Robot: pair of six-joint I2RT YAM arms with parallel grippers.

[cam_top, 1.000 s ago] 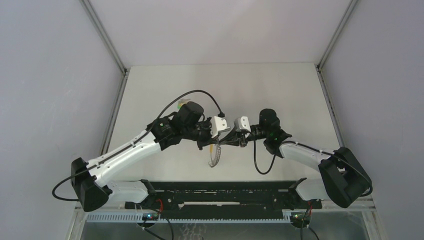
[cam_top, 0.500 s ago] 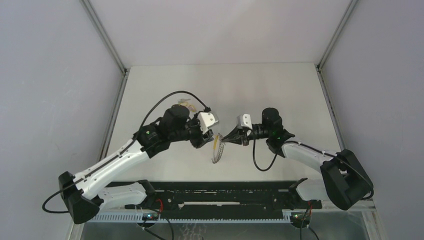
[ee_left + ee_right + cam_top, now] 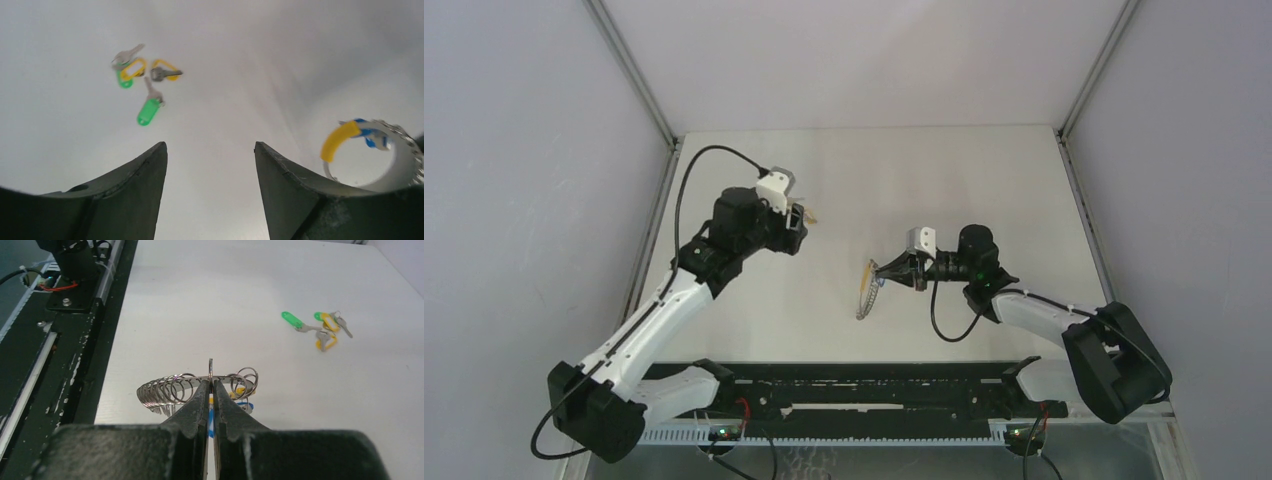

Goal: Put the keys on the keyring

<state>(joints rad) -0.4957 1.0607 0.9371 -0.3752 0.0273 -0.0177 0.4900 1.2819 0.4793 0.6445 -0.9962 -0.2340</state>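
Note:
Several loose keys (image 3: 145, 75) with green and yellow heads lie in a cluster on the white table. My left gripper (image 3: 210, 150) hovers open and empty just short of them; in the top view the left gripper (image 3: 795, 224) sits beside the keys (image 3: 810, 213). The right gripper (image 3: 210, 383) is shut on the keyring (image 3: 165, 387), a silvery band strung with small split rings, and holds it on edge near the table's middle (image 3: 867, 293). A yellow-headed key (image 3: 342, 137) and a blue one (image 3: 371, 141) hang on the keyring (image 3: 402, 136). The loose keys (image 3: 322, 327) lie to the left of the right gripper (image 3: 886, 272).
A black rail (image 3: 864, 385) with the arm bases and cables runs along the near edge. Grey walls (image 3: 544, 180) stand close on the left and right sides. White tabletop (image 3: 944, 180) stretches behind both grippers.
My left gripper has opened, left the keyring and swung back and left to the loose keys. The right gripper has kept hold of the keyring and shifted slightly back and right.

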